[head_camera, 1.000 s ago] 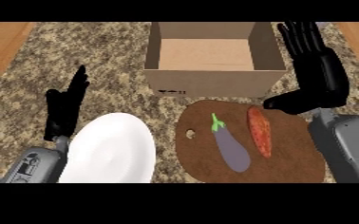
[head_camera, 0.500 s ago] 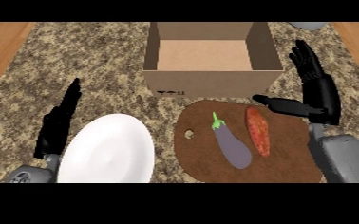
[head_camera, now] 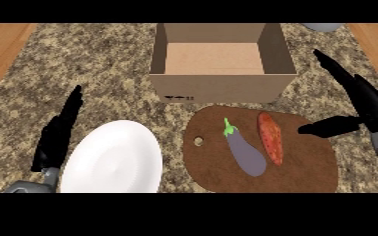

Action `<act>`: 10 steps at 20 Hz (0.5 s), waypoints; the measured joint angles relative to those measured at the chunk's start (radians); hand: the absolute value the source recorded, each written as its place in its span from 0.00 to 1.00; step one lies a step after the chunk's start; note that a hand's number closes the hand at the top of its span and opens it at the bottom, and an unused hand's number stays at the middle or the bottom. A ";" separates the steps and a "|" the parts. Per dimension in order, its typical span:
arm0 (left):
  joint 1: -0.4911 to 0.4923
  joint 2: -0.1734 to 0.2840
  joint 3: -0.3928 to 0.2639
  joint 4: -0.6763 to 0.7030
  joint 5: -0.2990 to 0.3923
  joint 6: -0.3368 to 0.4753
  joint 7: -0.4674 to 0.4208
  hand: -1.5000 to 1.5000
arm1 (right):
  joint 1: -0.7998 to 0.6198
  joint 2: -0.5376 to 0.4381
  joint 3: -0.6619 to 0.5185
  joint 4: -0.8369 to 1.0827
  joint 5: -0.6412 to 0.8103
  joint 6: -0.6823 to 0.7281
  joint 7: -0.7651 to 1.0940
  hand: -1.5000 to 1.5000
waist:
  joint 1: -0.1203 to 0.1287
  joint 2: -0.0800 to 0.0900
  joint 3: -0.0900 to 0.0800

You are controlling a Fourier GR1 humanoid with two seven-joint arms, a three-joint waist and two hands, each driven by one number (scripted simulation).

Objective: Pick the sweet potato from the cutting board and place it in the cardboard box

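Note:
An orange sweet potato (head_camera: 270,137) lies on the brown cutting board (head_camera: 303,167), beside a purple eggplant (head_camera: 244,149) with a green stem. Behind the board stands the open cardboard box (head_camera: 218,63) with nothing in it. My right hand (head_camera: 353,98) is open at the right edge, fingers straight and pointing up-left, thumb reaching toward the board's right rim; it touches nothing. At the lower left my left hand (head_camera: 59,132) rests open, fingers up, next to the white plate.
A white plate (head_camera: 114,158) sits at the lower left, close to the left hand. A grey bowl (head_camera: 324,26) shows partly at the top right corner. Wooden floor flanks the speckled counter (head_camera: 96,60) on both sides.
My right hand has moved down and to the right, away from the box and toward the view's right edge. My left hand has shifted slightly lower.

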State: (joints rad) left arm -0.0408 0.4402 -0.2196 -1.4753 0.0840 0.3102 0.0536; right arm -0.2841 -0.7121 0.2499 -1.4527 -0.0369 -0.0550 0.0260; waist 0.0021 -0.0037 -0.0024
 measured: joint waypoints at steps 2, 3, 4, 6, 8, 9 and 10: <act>-0.002 0.004 0.003 -0.002 0.001 -0.004 0.008 0.50 | -0.022 -0.069 0.033 -0.026 0.008 0.094 0.073 0.00 | 0.002 0.000 -0.001; 0.002 0.010 0.010 -0.006 0.005 -0.009 0.007 0.50 | -0.017 -0.098 0.054 -0.043 0.014 0.136 0.100 0.00 | 0.001 -0.001 -0.001; 0.002 0.007 0.009 -0.006 0.004 -0.009 0.007 0.50 | -0.031 -0.119 0.073 -0.059 0.018 0.176 0.141 0.00 | 0.003 -0.001 -0.001; 0.004 -0.003 0.002 -0.007 -0.004 -0.004 0.010 0.50 | -0.056 -0.147 0.107 -0.093 0.014 0.254 0.218 0.00 | 0.004 0.000 -0.001; 0.013 -0.013 -0.006 -0.017 -0.018 0.005 0.010 0.50 | -0.074 -0.165 0.123 -0.118 -0.005 0.329 0.285 0.00 | 0.005 0.000 0.000; 0.016 -0.009 -0.002 -0.026 -0.017 0.001 0.015 0.50 | -0.085 -0.161 0.135 -0.144 -0.013 0.352 0.336 0.00 | 0.005 0.000 0.000; 0.026 -0.012 -0.001 -0.027 -0.021 0.000 0.008 0.50 | -0.097 -0.151 0.145 -0.151 -0.010 0.373 0.369 0.00 | 0.006 0.000 0.000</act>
State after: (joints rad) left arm -0.0153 0.4285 -0.2205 -1.5027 0.0628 0.3105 0.0617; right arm -0.3814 -0.8630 0.3947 -1.6038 -0.0469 0.3176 0.3951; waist 0.0077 -0.0036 -0.0025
